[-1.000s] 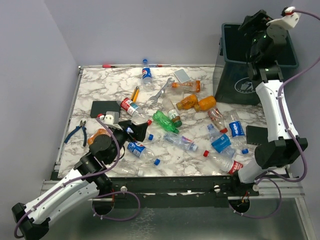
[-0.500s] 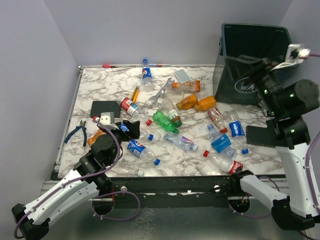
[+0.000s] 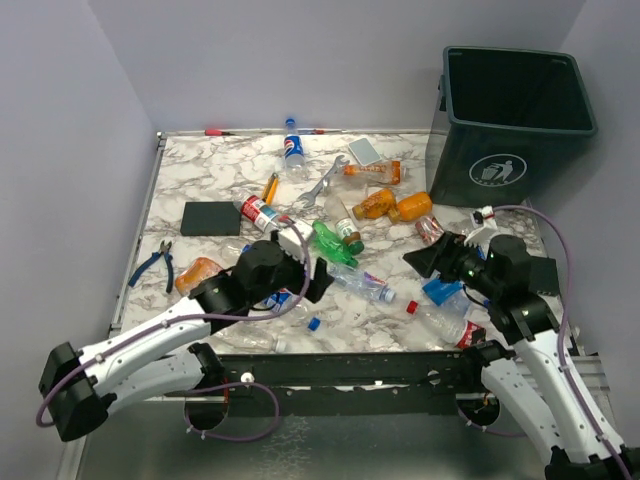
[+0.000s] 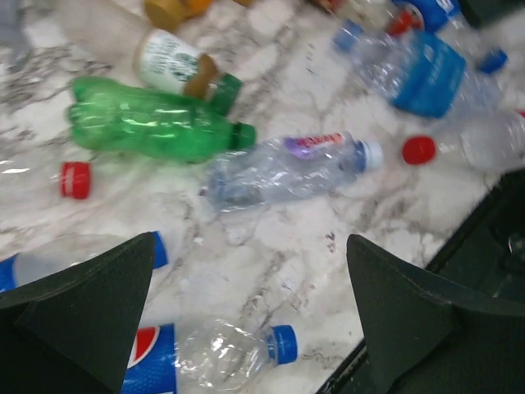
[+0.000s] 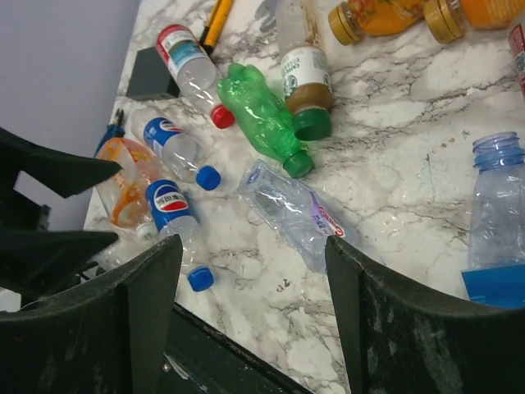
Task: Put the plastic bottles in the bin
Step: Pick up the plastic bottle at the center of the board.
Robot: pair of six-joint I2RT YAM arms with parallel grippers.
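Observation:
Several plastic bottles lie scattered on the marble table [image 3: 200,165]. A green bottle [image 3: 330,243] lies mid-table, and a crushed clear bottle [image 3: 362,285] lies just in front of it. The dark green bin [image 3: 515,110] stands at the back right. My left gripper [image 3: 312,275] is open and empty, low over the front middle. In the left wrist view [image 4: 250,328] it hovers over a clear Pepsi bottle [image 4: 205,353], with the green bottle [image 4: 148,127] and crushed bottle [image 4: 283,168] ahead. My right gripper [image 3: 422,258] is open and empty; in the right wrist view [image 5: 254,304] it faces the crushed bottle [image 5: 295,213].
A silver wrench [image 3: 325,180] and a yellow-handled tool [image 3: 270,187] lie at the back middle. A black block [image 3: 212,218] and blue pliers [image 3: 152,265] are at the left. Bottles with red and blue caps lie near the front edge [image 3: 330,352].
My right arm has swung down from above the bin to low over the table's front right. My left gripper has moved right towards the table's middle.

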